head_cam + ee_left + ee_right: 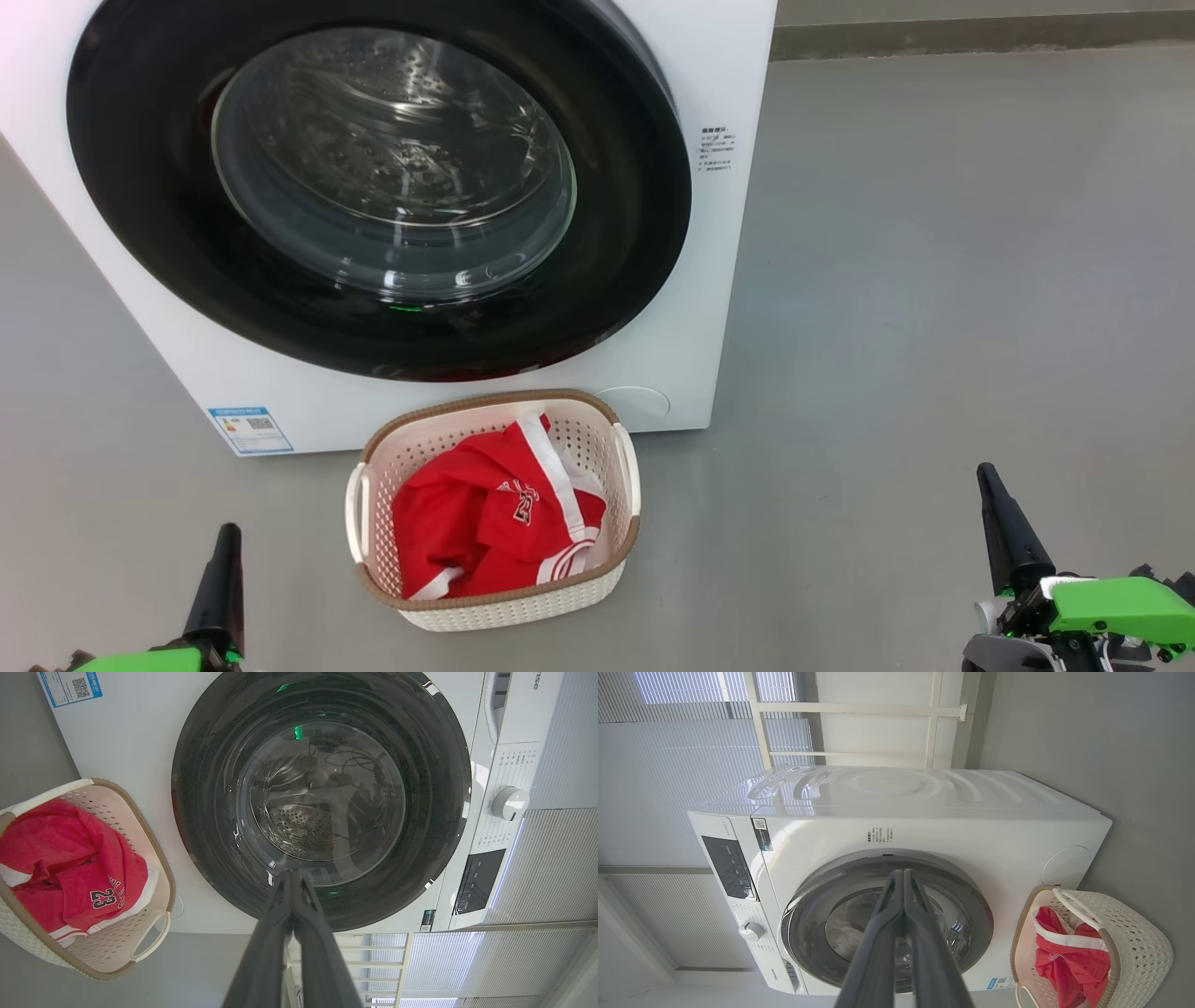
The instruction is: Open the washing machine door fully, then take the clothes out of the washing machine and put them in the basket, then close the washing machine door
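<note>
- The washing machine door (383, 177) lies shut against the front of the washing machine (308, 411). I cannot tell whether its latch has caught.
- If it has not caught, the door could swing back out, so I would judge the closing step unconfirmed.
- Reflections on the glass bowl blur the steel drum behind it. It looks bare, yet a small garment low inside could be missed.
- The basket (523, 611) stands on the floor just in front of the machine, below the door. A reopened door might clip it.
- Inside it lie the red jersey (467, 532) and red striped shorts, crumpled together, with white fabric at their edge. One fold rises to the far rim and could spill over.
- The left fingers (219, 579) and right fingers (1008, 532) are pressed together and hold nothing, low and near, either side of the basket.
</note>
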Controlling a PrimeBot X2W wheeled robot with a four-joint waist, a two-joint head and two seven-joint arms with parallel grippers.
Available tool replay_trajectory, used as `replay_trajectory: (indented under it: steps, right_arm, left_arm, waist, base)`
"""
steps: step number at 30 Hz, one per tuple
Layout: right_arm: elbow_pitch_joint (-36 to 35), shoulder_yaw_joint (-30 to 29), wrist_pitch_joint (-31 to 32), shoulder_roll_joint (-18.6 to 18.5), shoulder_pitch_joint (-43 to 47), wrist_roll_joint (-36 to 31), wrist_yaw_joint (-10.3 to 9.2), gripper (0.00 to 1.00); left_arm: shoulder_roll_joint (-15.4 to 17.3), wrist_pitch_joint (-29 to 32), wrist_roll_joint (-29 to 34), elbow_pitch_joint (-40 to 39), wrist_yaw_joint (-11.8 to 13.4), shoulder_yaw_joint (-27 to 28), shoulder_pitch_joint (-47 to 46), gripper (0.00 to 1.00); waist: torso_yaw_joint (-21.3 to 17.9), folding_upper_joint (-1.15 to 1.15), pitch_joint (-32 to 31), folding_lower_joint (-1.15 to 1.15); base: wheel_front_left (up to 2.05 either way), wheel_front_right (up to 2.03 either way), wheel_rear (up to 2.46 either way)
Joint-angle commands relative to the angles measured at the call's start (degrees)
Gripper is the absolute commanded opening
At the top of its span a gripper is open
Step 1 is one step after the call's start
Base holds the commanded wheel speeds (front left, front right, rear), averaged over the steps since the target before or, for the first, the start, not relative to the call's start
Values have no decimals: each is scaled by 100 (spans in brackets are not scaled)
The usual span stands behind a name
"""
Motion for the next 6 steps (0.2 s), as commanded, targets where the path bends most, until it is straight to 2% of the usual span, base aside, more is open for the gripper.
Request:
replay_trajectory:
  steps: [1, 6]
  right_arm:
    - [-170, 133, 46, -7, -70, -18, 9, 0]
    - [-170, 132, 46, -7, -70, -19, 9, 0]
  left_arm:
    - [94, 31, 25, -101, -60, 195, -224, 0]
    - [93, 31, 26, -101, -60, 195, -224, 0]
  waist:
    - [0, 0, 0, 0]
    - [0, 0, 0, 0]
  base:
    - [0, 0, 0]
    - [0, 0, 0]
